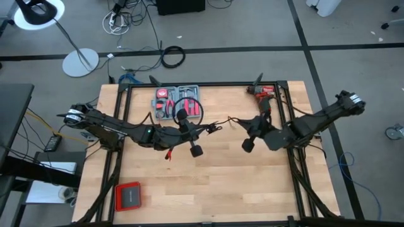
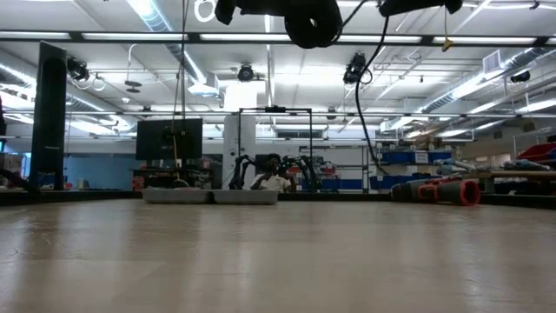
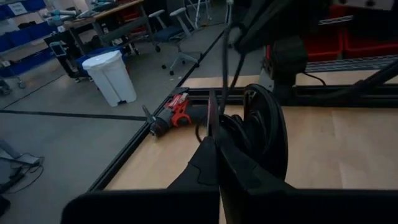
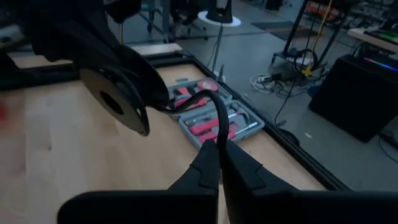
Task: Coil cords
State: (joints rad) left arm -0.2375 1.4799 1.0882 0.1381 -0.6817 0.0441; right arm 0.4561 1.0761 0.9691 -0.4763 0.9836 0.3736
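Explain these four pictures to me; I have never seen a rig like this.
Two dark robot arms work over a wooden table. One picture looks straight down, one looks level across the tabletop, and two come from cameras on the wrists. The left gripper and right gripper meet mid-table, jaws shut, each pinching a thin black cable, raised above the table. On the table lie an open grey tool case, a red drill and a small red box.

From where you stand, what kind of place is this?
Probably a robotics lab or workshop: two arms work over a wooden table, a grey tool case and a red power drill lie on it, with workbenches behind.
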